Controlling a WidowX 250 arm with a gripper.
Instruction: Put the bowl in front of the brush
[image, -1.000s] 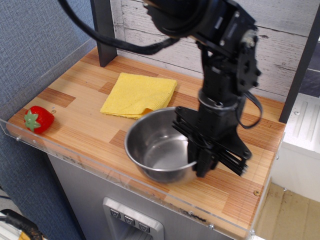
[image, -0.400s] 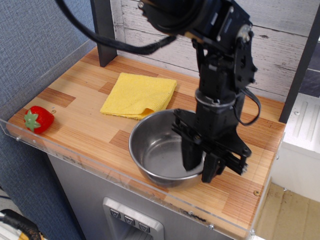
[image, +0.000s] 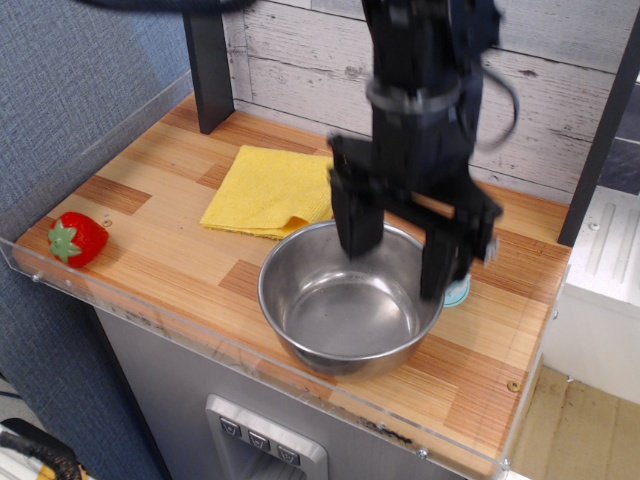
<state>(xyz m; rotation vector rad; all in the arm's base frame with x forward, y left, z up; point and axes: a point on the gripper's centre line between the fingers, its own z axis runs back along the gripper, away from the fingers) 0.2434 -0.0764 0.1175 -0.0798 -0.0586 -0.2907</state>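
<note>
You see the bowl (image: 350, 310) on the table (image: 150, 190) near its front edge, right of centre; the cloth (image: 270, 190) lies just behind it to the left, its near corner by the bowl's rim; the strawberry (image: 77, 239) sits far left; the brush (image: 458, 292) peeks out behind the bowl's right rim; the gripper (image: 400, 245) hangs over the bowl's far side.

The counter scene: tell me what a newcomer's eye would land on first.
First, the big shiny bowl near the front edge of the wooden counter, with the black gripper hanging open just above its far rim. Next, the yellow cloth behind the bowl and the red strawberry at the front left corner. A sliver of light-blue brush peeks out behind the bowl's right rim.
</note>
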